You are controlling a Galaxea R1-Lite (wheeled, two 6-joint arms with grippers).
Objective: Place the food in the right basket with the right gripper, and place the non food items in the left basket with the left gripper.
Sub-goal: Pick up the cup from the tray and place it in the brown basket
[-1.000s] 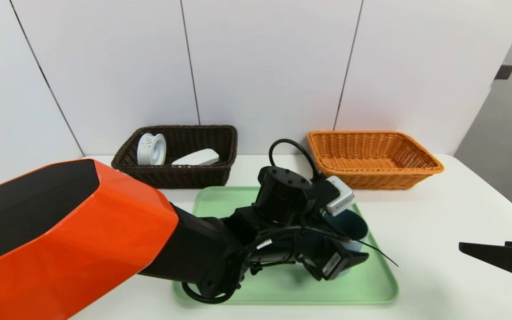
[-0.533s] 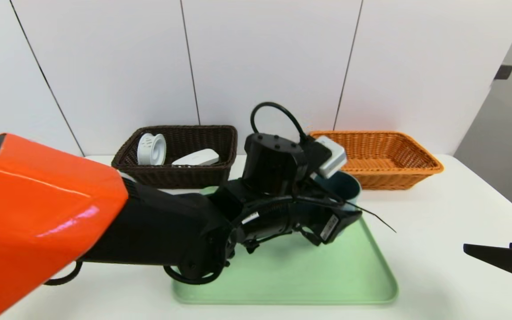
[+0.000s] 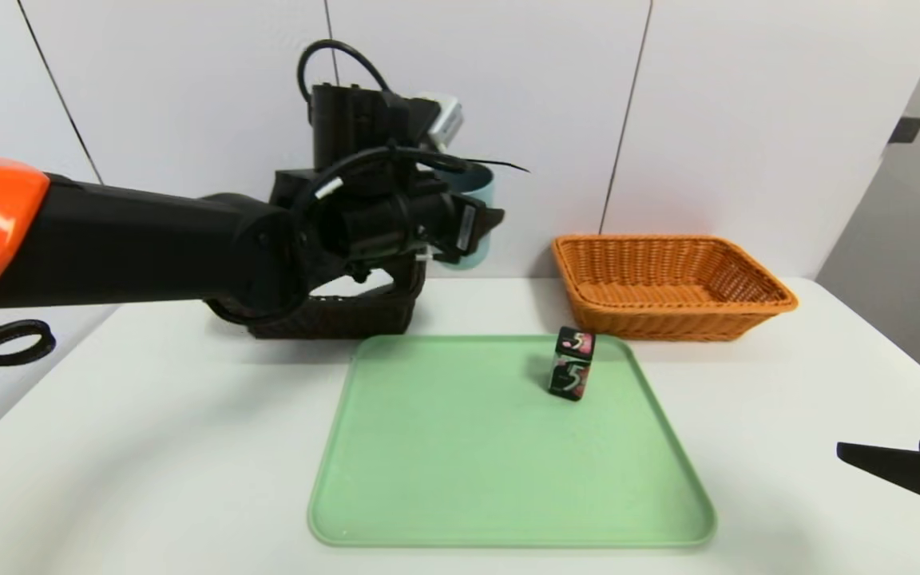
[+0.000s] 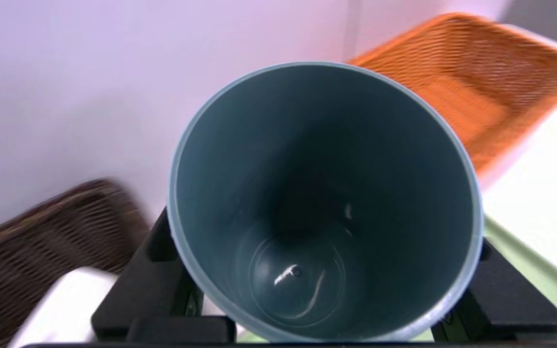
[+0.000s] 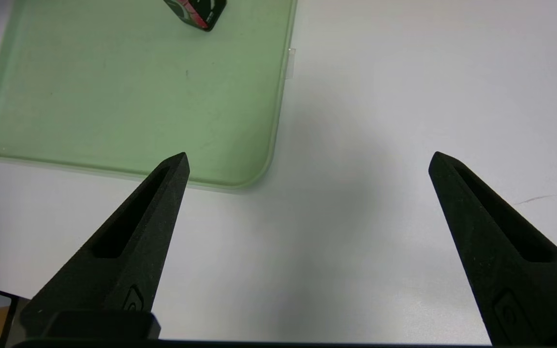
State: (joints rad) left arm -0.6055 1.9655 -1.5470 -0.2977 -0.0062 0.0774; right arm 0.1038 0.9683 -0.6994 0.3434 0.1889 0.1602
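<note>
Head view: the left gripper (image 3: 472,212) is raised near the right end of the dark brown basket (image 3: 340,318), its fingers pinching a blue cup (image 3: 476,239) from opposite sides, well above the table (image 3: 188,447). How far the left fingers stand apart is set by the cup's width, since both press against its wall. The right gripper (image 5: 310,159) waits over the table at the near right, its two fingers spread wide with nothing between them.

Left wrist view looks straight into the cup, which the head view shows only from the side: the inside is bare, with faint rings and a small round mark at the bottom. It also shows part of a white object (image 4: 73,309) in the brown basket; in the head view the left arm covers much of that basket, and only a piece of the white object shows beneath the arm. The right wrist view gives both right fingers in full, where the head view catches just part of them at its edge. It also shows a thin scratch-like line (image 5: 537,199) on the table.

On the green tray (image 3: 500,479), toward its far right corner, stands a black pack (image 3: 572,363) with pink and red patterning. A large "5" can be read on two of its faces. The orange basket (image 3: 672,319), at the far right, holds nothing.
</note>
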